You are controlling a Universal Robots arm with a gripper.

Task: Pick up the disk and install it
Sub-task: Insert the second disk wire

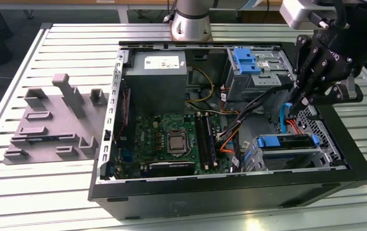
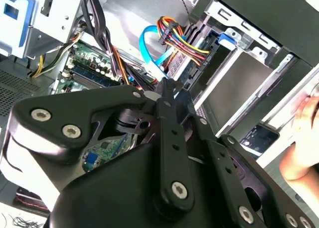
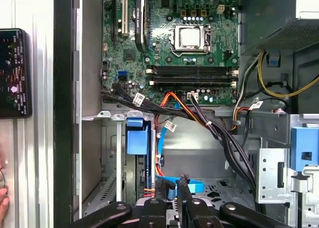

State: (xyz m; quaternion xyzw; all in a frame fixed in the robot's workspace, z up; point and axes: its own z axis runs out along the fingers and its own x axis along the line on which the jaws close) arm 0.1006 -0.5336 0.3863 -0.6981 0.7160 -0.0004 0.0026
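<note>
The open computer case [image 1: 356,171] lies on its side on the slatted desk [image 1: 55,192], motherboard [image 1: 170,139] facing up. The tool [image 1: 303,98] hangs over the case's drive end, above the lower drive cage [image 1: 286,156]. The disk [image 1: 287,141] appears already seated in that cage, blue rail outward, just below and in front of the tool; its long axis runs along the case from front to back. In the first wrist view the tool's fingertips [image 3: 183,180] stand nearly together, holding nothing. Room is tight: a blue data cable [image 3: 177,183] and the power leads [image 3: 174,106] lie just beside the tool.
</note>
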